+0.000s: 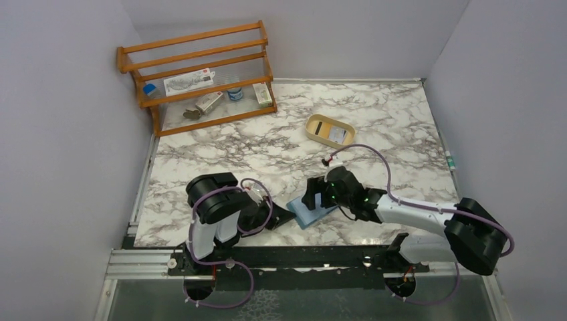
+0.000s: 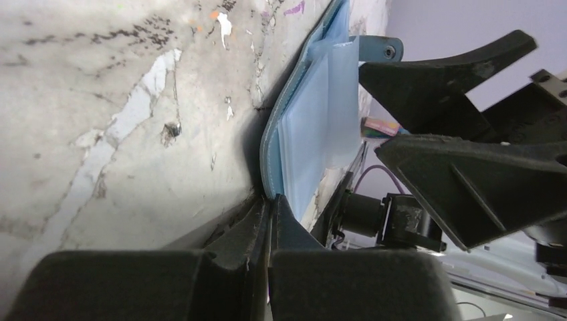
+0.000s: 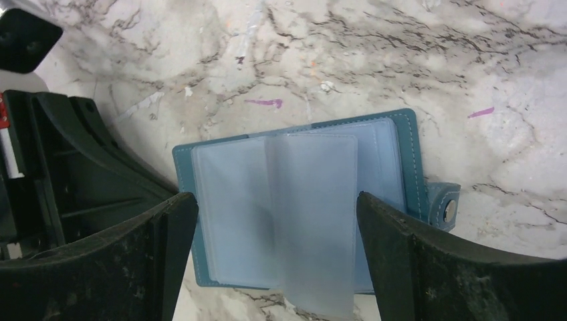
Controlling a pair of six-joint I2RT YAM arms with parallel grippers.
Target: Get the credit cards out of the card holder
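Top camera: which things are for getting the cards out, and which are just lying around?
For the job:
- the card holder, lying open
- the clear sleeves inside it
- the left gripper, shut on the holder's edge
- the right gripper, open over the holder
- the tan tray, with cards in it

Just lying about:
- the wooden rack at the back

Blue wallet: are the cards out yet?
Done: the teal-blue folding wallet lies open, and the tan rounded tray holds flat card-like pieces. In hand: the left gripper pinches the wallet's edge; the open right gripper hovers over the clear sleeves. Left: pulling any remaining cards.
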